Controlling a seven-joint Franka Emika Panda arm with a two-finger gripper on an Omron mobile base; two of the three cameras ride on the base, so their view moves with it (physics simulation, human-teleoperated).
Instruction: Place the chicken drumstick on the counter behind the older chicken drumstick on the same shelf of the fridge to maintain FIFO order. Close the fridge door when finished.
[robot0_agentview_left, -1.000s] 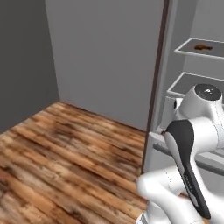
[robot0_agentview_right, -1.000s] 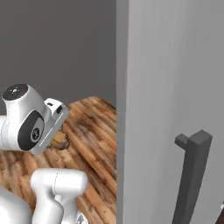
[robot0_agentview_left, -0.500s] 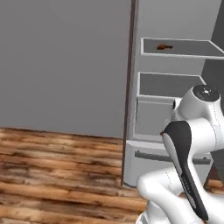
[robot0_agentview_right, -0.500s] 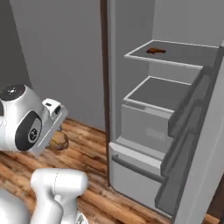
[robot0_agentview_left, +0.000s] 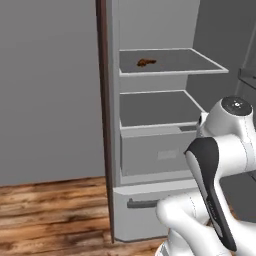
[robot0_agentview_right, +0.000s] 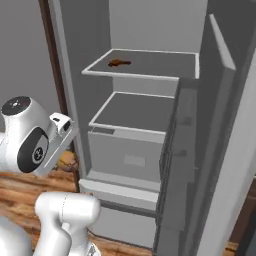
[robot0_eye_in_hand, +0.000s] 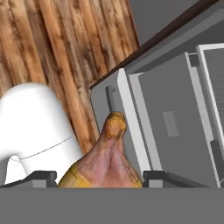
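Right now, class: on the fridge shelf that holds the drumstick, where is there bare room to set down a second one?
On the top shelf the older drumstick lies near the front left. Bare shelf stretches behind it to the back wall and across the whole right side. The gripper holds the new drumstick low, by the drawer.

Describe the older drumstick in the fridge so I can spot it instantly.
Look into the open fridge and find the top shelf. The older chicken drumstick lies toward that shelf's left, a small reddish-brown piece. Nothing else lies on that shelf, and the shelf below it is bare.
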